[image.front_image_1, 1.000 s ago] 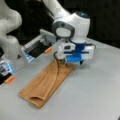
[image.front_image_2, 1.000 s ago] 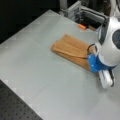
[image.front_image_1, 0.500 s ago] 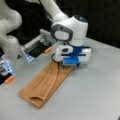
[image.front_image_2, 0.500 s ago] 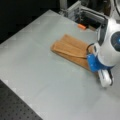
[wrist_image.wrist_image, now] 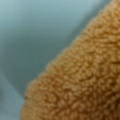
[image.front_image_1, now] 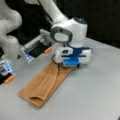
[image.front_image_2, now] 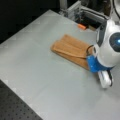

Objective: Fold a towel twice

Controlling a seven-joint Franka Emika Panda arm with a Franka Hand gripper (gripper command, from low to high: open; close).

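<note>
The towel (image.front_image_1: 45,83) lies folded into a long strip on the table (image.front_image_1: 100,95). The claw (image.front_image_1: 63,65) sits low at its 1 o'clock end; it is open, not pinching. The towel looks soft and floppy, so a corner is best to grab.

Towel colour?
Orange-brown towel, plain looped terry; clearest in the wrist view.

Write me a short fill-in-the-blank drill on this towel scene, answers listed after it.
1. The towel lies on the grey table as a long strip, already folded ____.
2. In a front view the gripper sits low at the strip's ____ end.
3. The wrist view is filled mostly by the towel's ____ pile.
4. Beyond the towel in a front view lies a small ____ object.

Missing words: once; top; orange-brown; orange
</note>
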